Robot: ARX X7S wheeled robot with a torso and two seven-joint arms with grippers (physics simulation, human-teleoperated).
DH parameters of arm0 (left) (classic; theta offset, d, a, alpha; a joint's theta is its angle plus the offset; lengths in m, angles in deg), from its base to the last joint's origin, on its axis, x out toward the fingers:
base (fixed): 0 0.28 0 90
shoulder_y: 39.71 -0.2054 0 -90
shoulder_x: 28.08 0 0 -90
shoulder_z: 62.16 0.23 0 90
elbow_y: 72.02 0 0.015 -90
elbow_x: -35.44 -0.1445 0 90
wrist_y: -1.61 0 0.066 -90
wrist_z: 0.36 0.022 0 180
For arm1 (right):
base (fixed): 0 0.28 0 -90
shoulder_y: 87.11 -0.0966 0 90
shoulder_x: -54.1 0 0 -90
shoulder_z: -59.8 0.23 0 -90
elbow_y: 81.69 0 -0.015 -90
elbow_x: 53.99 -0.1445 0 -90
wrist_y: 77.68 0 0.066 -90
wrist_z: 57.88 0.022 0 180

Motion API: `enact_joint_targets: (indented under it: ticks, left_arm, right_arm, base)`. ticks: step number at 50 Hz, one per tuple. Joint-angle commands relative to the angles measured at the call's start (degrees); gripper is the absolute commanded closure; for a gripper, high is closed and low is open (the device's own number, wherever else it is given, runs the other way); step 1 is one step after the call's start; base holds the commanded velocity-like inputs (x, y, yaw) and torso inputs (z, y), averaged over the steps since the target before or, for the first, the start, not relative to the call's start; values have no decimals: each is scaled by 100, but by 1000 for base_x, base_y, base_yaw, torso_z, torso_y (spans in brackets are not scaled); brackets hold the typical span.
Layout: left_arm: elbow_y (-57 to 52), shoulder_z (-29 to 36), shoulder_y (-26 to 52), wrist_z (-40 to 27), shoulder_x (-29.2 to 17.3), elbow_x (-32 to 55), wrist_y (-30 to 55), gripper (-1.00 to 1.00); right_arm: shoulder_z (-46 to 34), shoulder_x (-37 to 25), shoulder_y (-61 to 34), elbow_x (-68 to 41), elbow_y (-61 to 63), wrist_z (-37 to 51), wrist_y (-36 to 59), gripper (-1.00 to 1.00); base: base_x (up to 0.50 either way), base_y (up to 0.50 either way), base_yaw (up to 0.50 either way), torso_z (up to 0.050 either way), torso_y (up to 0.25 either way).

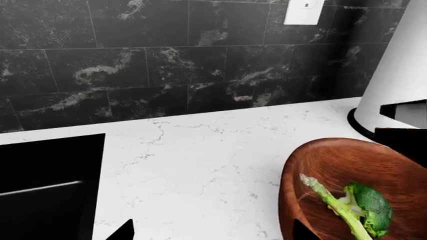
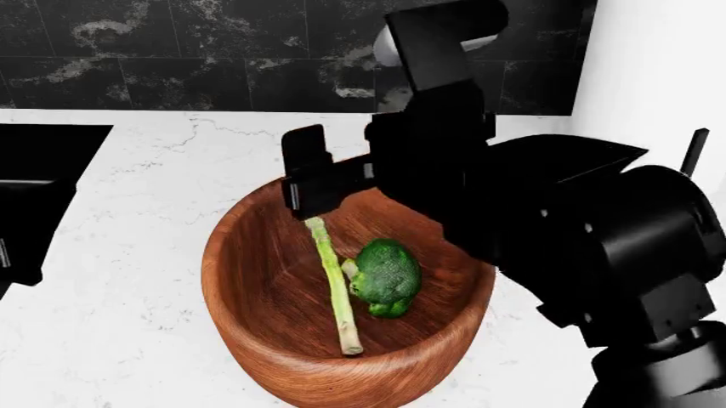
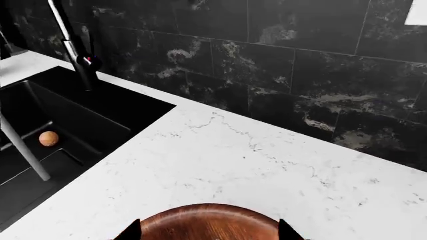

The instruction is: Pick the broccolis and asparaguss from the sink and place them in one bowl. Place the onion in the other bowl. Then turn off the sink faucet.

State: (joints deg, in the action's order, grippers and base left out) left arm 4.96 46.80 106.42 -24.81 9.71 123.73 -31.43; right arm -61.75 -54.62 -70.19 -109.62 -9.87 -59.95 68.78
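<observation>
A white marble countertop [image 3: 253, 165] with thin grey veins runs back to a wall of black marbled tiles [image 1: 167, 60], where a white outlet plate [image 1: 303, 11] sits high up. The matte black sink [image 3: 47, 150] is sunk into the counter, well apart from the wooden bowl [image 2: 261, 297].

The right gripper [image 3: 208, 232] hangs over the bowl's far rim with its two dark fingertips spread apart and nothing between them, so it is released and empty. Just below it inside the bowl lie one asparagus [image 2: 335, 289] and one broccoli [image 2: 386, 276], touching side by side (the spear's whitish cut end points toward the near wall). The left gripper [image 1: 213, 234] shows only two black tips, spread wide over bare counter, holding nothing; the bowl sits just beside it.

The onion [image 3: 48, 138] rests on the sink floor, well away from both jaws, under the dark faucet [image 3: 77, 47] with its red dot. A pale thin stream of water runs into the basin.

The right arm's black bulk hides much of the bowl's far side in the head view, and a white cone-shaped object [image 1: 400, 65] is cut off at the frame edge.
</observation>
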Motion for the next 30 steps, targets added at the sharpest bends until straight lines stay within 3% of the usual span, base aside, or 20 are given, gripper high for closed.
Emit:
enact_joint_targets:
  ticks: [1,17,27,30]
  left_arm:
    - [-24,117,19,-27,152,-65,-1,-100]
    - [154,285,167,125,463,-459,-168,-100]
    - [44,292,142,191,451,-673,-309,-100]
    - [-6,294,125,224,410,-747,-342,-100]
  right_arm:
    - [952,-923,562,-793,2040,1233,428,-100]
    - [2918,-2443,2565,-2643,4456,2932,439,-100]
    - [3636,-2944,2994,-3471,4728,3417,354,-100]
    - [3540,-3107,2632,-3734,4653,3544,513,-100]
  base:
    - [0,0,0,0,0]
    - [0,0,0,0,0]
    - [0,0,0,0,0]
    - [0,0,0,0,0]
